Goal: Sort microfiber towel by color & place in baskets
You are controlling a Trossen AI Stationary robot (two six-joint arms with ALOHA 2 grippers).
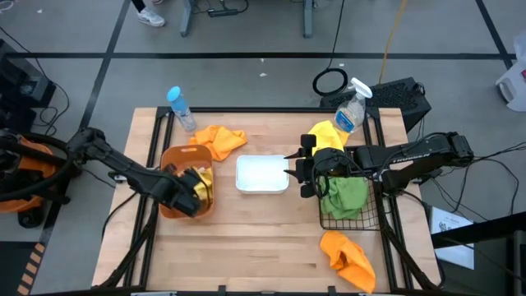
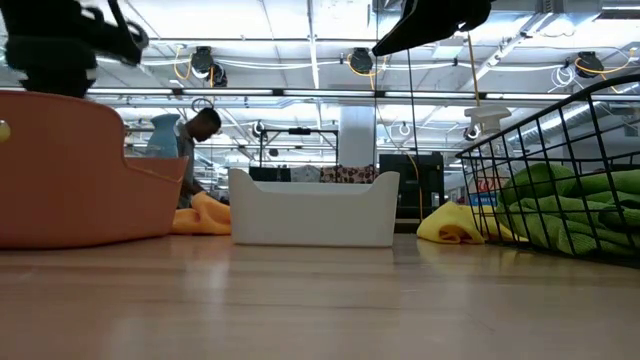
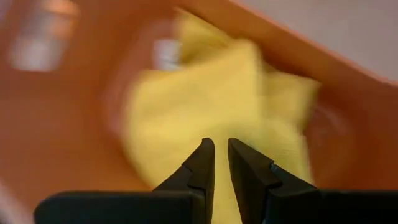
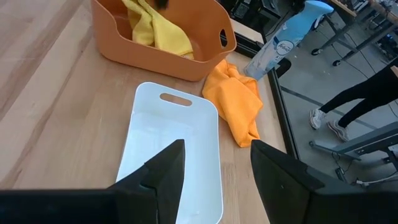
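My left gripper (image 3: 219,149) reaches down into the orange-brown tub (image 1: 171,156) and is nearly closed above a yellow towel (image 3: 186,93) lying inside. My right gripper (image 4: 214,165) is open and hovers above the near-basket end of the white tub (image 4: 146,134), touching nothing. The black wire basket (image 1: 362,215) holds green towels (image 1: 345,196). A second yellow towel (image 1: 325,133) lies on the table beside the spray bottle. One orange towel (image 1: 220,140) lies beyond the white tub, another (image 1: 347,256) near the table's front right. My left gripper comes from above, pointing down, and is above the yellow towel's upper folds (image 3: 219,186), which show in the narrow gap between the fingers. Whether any cloth is caught between them, one layer or several, I cannot tell. The towel rests against the tub's floor and wall (image 4: 165,37).
A clear spray bottle (image 1: 352,111) stands at the far right by the yellow towel, and a blue-capped bottle (image 1: 182,108) at the far left. Bare wood lies along the near edge. A person stands in the room behind the table.
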